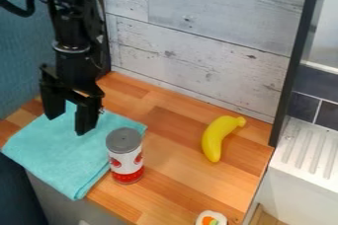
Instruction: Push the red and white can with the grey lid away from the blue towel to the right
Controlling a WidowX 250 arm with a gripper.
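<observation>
My gripper (68, 123) hangs over the turquoise cloth (49, 152) at the left, its two fingers apart with nothing between them. The cloth lies flat on the wooden counter. To the right of the gripper and nearer the camera stands an upright can (125, 156) with a grey top and a white and red side, beside the cloth's right edge. A yellow toy banana (218, 137) lies farther right on the bare wood. At the bottom edge is part of a toy sushi piece (211, 218), white with an orange and green centre.
A whitewashed plank wall (198, 46) rises behind the wooden counter (175, 160). A dark upright post (295, 61) stands at the counter's right edge, with a white ridged surface (310, 152) beyond it. A blue wall (20, 61) is at the left.
</observation>
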